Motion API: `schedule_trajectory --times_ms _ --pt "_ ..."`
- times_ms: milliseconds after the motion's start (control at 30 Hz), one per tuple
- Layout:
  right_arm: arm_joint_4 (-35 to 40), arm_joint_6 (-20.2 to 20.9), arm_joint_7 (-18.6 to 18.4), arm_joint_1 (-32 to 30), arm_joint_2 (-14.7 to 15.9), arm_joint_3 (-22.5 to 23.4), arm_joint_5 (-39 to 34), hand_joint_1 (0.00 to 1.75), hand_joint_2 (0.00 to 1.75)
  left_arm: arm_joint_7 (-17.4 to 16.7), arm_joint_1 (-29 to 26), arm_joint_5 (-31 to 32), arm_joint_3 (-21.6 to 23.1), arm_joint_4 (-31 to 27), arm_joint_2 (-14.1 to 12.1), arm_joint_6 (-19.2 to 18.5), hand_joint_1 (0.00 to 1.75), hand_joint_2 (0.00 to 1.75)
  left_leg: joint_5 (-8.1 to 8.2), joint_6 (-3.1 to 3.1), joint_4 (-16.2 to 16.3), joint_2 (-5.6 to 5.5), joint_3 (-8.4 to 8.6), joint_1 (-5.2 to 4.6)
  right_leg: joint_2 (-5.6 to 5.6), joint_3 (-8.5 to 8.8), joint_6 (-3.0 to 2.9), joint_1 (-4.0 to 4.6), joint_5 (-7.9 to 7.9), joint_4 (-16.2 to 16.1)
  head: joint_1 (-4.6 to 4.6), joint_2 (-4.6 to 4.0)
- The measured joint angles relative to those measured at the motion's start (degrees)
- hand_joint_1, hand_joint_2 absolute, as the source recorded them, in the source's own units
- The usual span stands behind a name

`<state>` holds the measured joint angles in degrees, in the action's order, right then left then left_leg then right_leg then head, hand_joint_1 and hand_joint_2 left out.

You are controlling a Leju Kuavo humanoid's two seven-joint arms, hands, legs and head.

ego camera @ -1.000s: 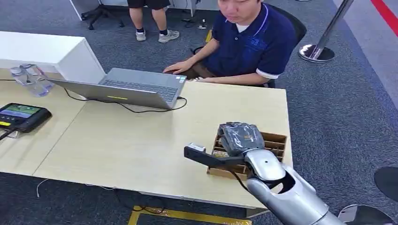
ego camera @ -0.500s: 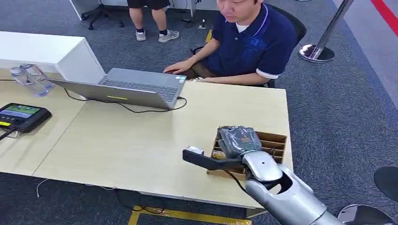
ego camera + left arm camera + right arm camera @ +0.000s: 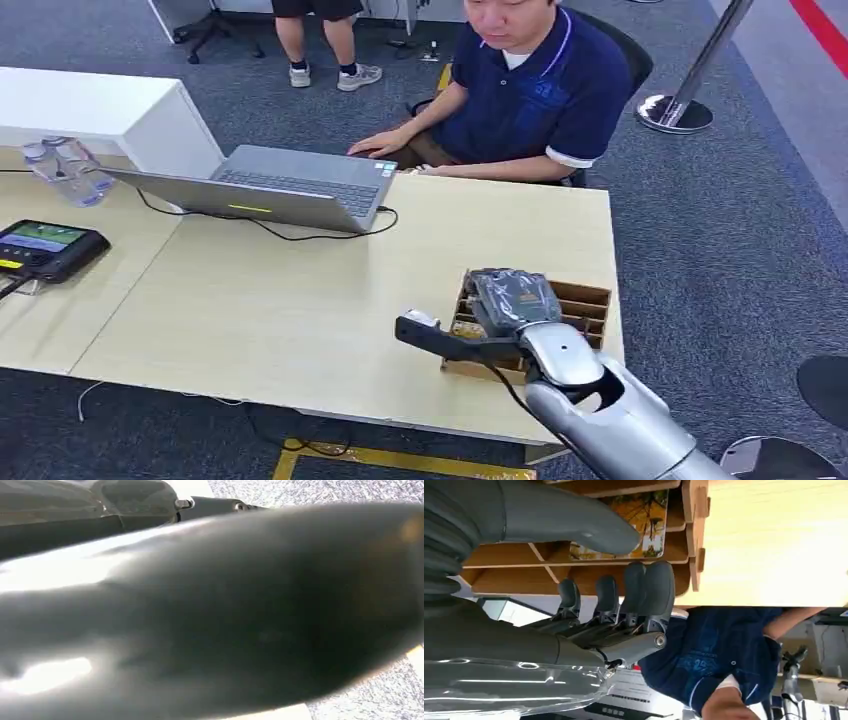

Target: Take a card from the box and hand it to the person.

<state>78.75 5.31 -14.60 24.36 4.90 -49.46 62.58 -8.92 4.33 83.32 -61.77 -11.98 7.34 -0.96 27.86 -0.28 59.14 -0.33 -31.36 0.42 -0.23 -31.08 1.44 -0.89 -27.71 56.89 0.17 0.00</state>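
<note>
Card (image 3: 624, 522) with yellow picture lying in a slot of the slotted cardboard box (image 3: 575, 305), between thumb and dark fingers (image 3: 634, 587). Right hand (image 3: 512, 297) over box, fingers apart, grasping nothing. Left hand: cannot tell.

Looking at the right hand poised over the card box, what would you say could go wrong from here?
The box sits near the table edge, so a push from the right hand might slide it off. In the right wrist view the thumb and fingers are still apart around the card, so the pinch may miss or catch a wooden divider. The person is looking down at the laptop, so the handover may go unnoticed.
</note>
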Motion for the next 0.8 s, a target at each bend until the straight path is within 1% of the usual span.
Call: schedule_trajectory --times_ms 33,167,300,800 --pt "0.0 -0.2 -0.1 0.0 0.0 0.4 0.0 1.12 1.75 0.0 0.0 0.0 0.0 0.0 0.0 0.0 0.00 0.00 0.00 0.00 0.0 0.00 0.00 0.00 0.00 0.00 0.00 0.00 0.00 0.0 -0.02 0.00" --pt "0.1 -0.3 -0.3 0.4 0.2 1.2 0.0 1.12 1.75 0.0 0.0 0.1 0.0 0.0 0.0 0.0 0.00 0.00 0.00 0.00 0.0 0.01 0.00 0.00 0.00 0.00 0.01 0.00 0.01 0.0 0.00 0.00" --pt "0.2 -0.5 -0.6 0.4 0.3 2.0 0.0 1.17 1.75 0.0 0.0 0.3 0.1 0.0 0.0 0.0 0.00 0.00 0.00 0.00 0.0 0.00 0.00 0.00 0.00 0.00 0.01 0.00 0.01 0.0 -0.02 0.00" --pt "0.6 -0.7 -0.8 0.4 0.4 3.3 0.1 1.17 1.75 0.1 0.0 0.8 0.2 0.0 -0.1 -0.2 0.00 0.00 0.00 0.00 0.0 0.01 0.00 0.00 0.01 0.00 0.01 0.00 0.02 0.0 0.00 0.00"
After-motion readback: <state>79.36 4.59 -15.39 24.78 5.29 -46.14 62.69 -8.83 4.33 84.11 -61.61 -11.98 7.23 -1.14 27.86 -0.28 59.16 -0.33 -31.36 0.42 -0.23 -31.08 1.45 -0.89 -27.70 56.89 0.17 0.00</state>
